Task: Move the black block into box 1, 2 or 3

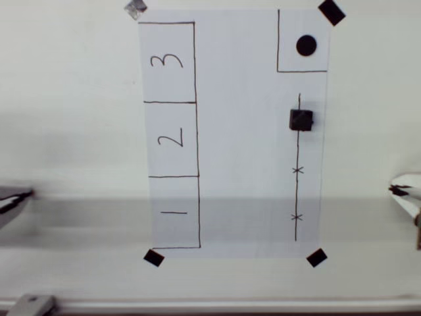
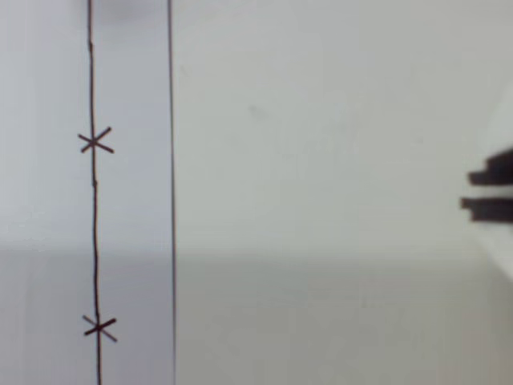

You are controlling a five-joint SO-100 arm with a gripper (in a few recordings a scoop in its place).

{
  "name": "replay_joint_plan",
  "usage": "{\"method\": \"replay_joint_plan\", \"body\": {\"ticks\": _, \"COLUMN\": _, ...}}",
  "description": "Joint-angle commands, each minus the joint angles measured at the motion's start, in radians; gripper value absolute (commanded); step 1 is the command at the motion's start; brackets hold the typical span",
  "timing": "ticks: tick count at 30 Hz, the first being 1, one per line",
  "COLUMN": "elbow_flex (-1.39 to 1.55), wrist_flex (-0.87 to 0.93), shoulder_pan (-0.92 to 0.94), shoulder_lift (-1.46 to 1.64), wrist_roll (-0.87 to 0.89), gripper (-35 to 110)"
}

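Note:
In the overhead view the black block (image 1: 301,120), a small matte cube, sits on a thin drawn line on the right part of the white paper. Box 1 (image 1: 187,194) is the lowest of three pen-drawn outlines down the paper's left side, and nothing lies inside it. My gripper (image 1: 396,190) pokes in at the right edge, off the paper, below and to the right of the block. In the wrist view its dark fingertips (image 2: 490,172) lie close together at the right edge with nothing between them.
Box 2 (image 1: 171,138) and box 3 (image 1: 168,62) stack above box 1. A round black dot (image 1: 306,45) sits in a corner outline at the top right. Black tape squares (image 1: 153,257) hold the paper's corners. The drawn line (image 2: 94,233) carries two crosses.

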Motion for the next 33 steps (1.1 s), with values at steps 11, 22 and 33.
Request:
{"method": "replay_joint_plan", "body": {"ticks": 11, "elbow_flex": 0.011, "wrist_flex": 0.02, "shoulder_pan": 0.0, "shoulder_lift": 0.002, "wrist_roll": -0.005, "gripper": 0}}
{"method": "replay_joint_plan", "body": {"ticks": 22, "elbow_flex": 0.011, "wrist_flex": 0.02, "shoulder_pan": 0.0, "shoulder_lift": 0.002, "wrist_roll": -0.005, "gripper": 0}}
{"method": "replay_joint_plan", "body": {"ticks": 33, "elbow_flex": 0.011, "wrist_flex": 0.02, "shoulder_pan": 0.005, "shoulder_lift": 0.002, "wrist_roll": -0.005, "gripper": 1}}
